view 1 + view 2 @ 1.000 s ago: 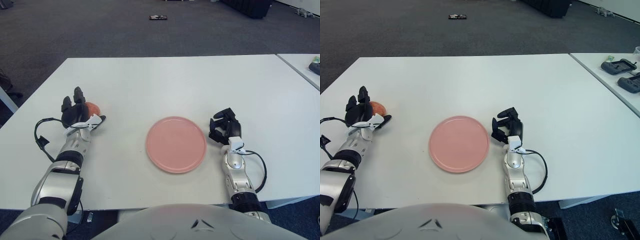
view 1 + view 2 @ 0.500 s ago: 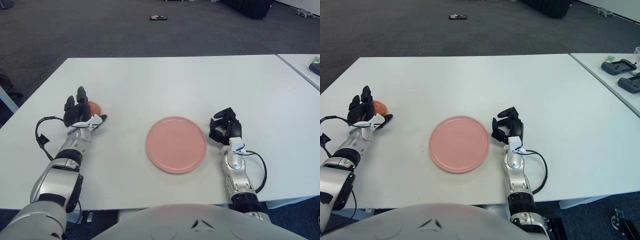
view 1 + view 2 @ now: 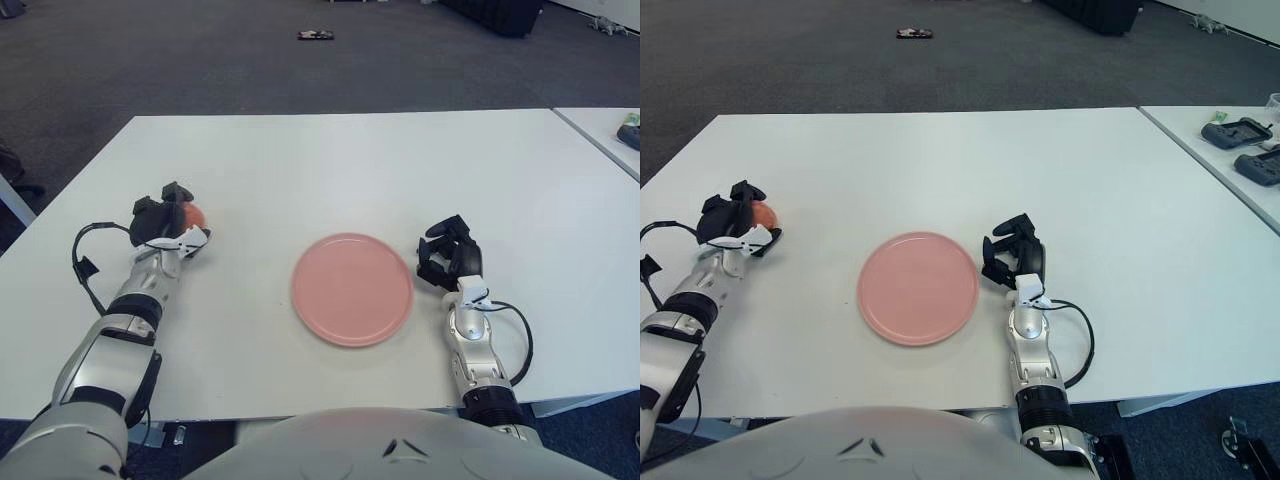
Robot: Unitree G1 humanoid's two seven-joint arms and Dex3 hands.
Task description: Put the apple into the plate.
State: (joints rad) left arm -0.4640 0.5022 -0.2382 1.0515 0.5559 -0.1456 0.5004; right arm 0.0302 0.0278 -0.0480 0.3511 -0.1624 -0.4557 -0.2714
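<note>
Here we see left hand (image 3: 165,222) far left of pink plate (image 3: 352,289), fingers curled over apple (image 3: 190,215), gripping it on white table (image 3: 330,160). Right hand (image 3: 447,257) just right of plate, fingers curled, holding nothing.

A smooth, matt white surface (image 3: 350,160) carries a pink plate (image 3: 352,289) with a smooth, faintly glossy finish. The robot's forearms are glossy silver metal or plastic, ending in matt black fingers (image 3: 452,255). The floor (image 3: 200,60) is rough dark grey carpet.
</note>
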